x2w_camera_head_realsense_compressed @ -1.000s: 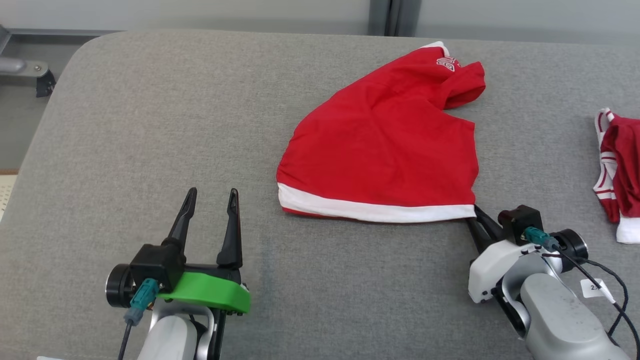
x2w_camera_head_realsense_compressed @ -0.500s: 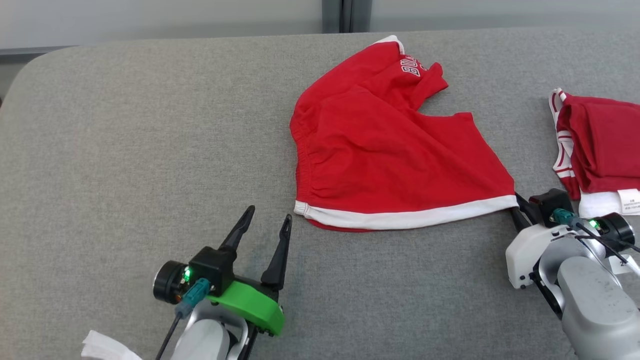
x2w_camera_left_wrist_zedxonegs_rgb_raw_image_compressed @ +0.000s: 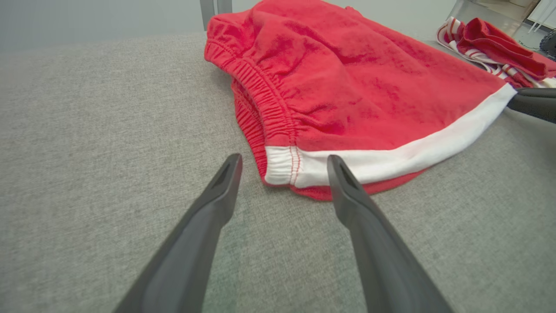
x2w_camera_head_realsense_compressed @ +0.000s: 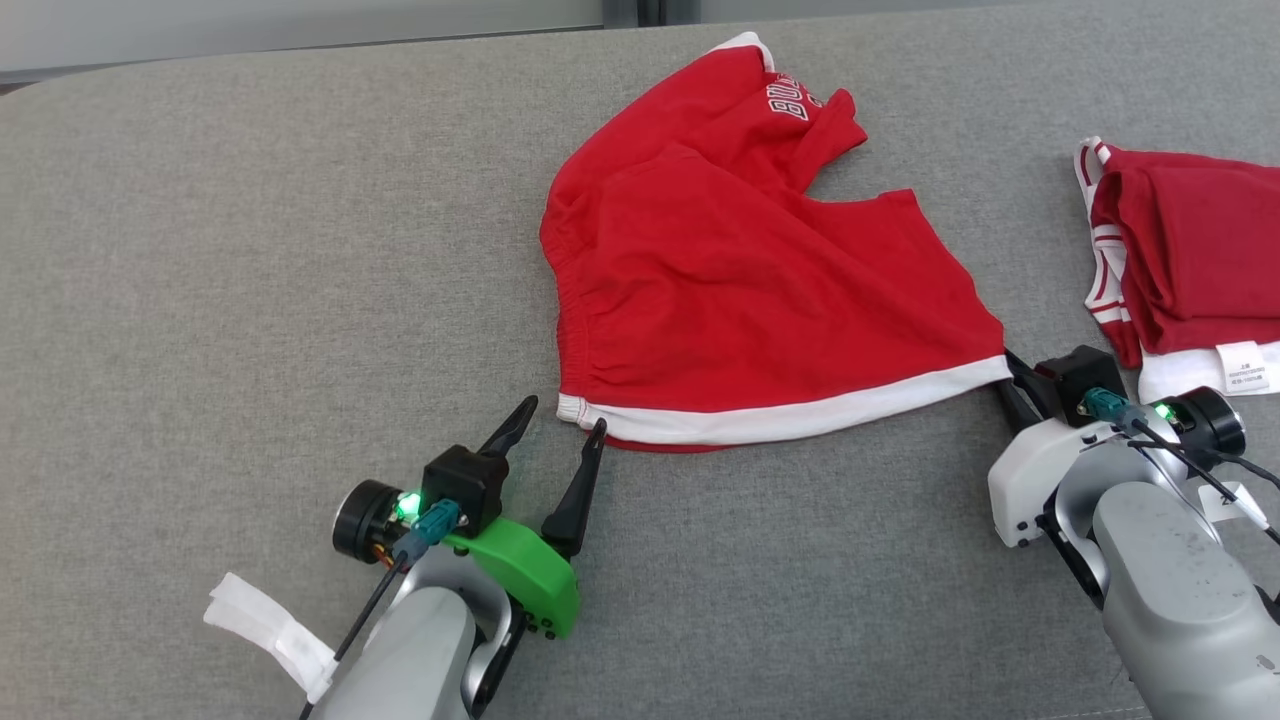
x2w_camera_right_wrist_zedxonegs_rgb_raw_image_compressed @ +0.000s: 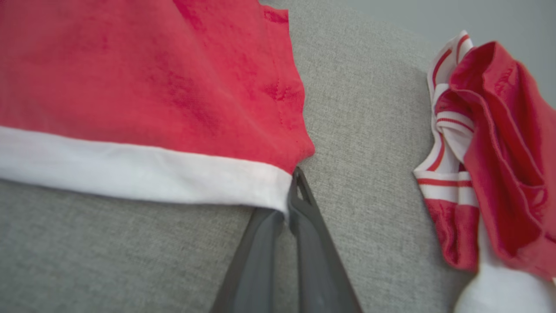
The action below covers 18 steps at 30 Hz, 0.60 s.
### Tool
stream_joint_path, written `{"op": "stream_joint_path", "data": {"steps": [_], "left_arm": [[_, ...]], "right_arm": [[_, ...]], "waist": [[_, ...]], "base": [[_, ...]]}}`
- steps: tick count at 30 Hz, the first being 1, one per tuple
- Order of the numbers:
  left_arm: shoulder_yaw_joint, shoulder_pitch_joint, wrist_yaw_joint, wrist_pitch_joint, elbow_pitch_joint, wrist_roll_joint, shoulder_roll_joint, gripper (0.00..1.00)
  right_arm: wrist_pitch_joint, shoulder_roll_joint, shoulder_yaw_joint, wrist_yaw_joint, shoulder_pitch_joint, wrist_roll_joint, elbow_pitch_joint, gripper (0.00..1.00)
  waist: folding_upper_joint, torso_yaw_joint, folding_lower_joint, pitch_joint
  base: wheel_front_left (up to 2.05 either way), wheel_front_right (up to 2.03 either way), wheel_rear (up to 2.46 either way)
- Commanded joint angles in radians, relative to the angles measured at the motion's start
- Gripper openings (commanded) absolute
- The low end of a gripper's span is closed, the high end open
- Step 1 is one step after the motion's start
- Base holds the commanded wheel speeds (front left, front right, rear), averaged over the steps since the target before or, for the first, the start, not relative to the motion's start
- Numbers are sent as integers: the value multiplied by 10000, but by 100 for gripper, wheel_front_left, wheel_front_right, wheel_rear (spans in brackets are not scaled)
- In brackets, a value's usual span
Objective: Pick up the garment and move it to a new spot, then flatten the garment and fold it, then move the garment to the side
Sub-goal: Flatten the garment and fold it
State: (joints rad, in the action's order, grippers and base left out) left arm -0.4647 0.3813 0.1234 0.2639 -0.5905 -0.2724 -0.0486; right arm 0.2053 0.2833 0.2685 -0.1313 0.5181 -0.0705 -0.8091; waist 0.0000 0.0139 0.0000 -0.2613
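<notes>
A red garment [x2w_camera_head_realsense_compressed: 740,290] lies on a grey padded surface [x2w_camera_head_realsense_compressed: 250,250], a little right of centre in my head view. It is spread out but rumpled. A gathered elastic edge [x2w_camera_head_realsense_compressed: 560,300] runs down its left side, and a white band [x2w_camera_head_realsense_compressed: 800,415] runs along the edge nearest me. At the far end a fold is turned over and shows some white lettering [x2w_camera_head_realsense_compressed: 790,98] that I cannot read.

My left gripper [x2w_camera_head_realsense_compressed: 563,413] sits low at the garment's near left corner, where the elastic edge meets the white band. Its two dark fingers are spread wide and hold nothing. In the left wrist view that corner lies just beyond and between the fingertips [x2w_camera_left_wrist_zedxonegs_rgb_raw_image_compressed: 232,163], and the other tip overlaps the white band. I cannot tell whether either finger touches the cloth.

My right gripper [x2w_camera_head_realsense_compressed: 1008,358] is at the garment's near right corner. In the right wrist view its fingers [x2w_camera_right_wrist_zedxonegs_rgb_raw_image_compressed: 304,204] are pinched together on the very end of the white band, clamping the cloth between them. The band is drawn fairly straight from that corner towards the left gripper.

A second red garment [x2w_camera_head_realsense_compressed: 1180,250] with white stripes lies bunched at the right of the surface, apart from the first and just beyond my right wrist. A white label [x2w_camera_head_realsense_compressed: 1240,368] shows at its near edge. A strip of white tape [x2w_camera_head_realsense_compressed: 265,625] hangs from my left forearm.
</notes>
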Motion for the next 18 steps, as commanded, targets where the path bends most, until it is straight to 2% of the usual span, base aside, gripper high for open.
{"op": "stream_joint_path", "data": {"steps": [1, 8, 9, 10, 18], "left_arm": [[-35, 230, 24, 1, -90, -19, -39, 100], [-160, 715, 38, 1, -690, -138, -39, 100], [-241, 814, 46, 1, -817, -185, -39, 47], [-280, 865, 51, 1, -856, -212, -39, 0], [-220, 694, 65, 1, -555, -237, -40, 0]], "right_arm": [[71, -19, 39, 11, 72, -86, 21, 0], [56, -5, 222, 11, 227, -186, 190, 0], [36, -9, 256, 11, 251, -197, 228, 0], [29, -7, 269, 11, 265, -216, 242, 0], [162, 78, 343, 11, 364, -254, 391, 0]], "waist": [[0, -62, 0, -72], [0, -154, 0, -232], [0, -159, 0, -245], [0, -159, 0, -246], [0, -59, 0, 20]], "base": [[0, 0, 0], [0, 0, 0], [0, 0, 0], [0, 0, 0], [0, 0, 0]]}}
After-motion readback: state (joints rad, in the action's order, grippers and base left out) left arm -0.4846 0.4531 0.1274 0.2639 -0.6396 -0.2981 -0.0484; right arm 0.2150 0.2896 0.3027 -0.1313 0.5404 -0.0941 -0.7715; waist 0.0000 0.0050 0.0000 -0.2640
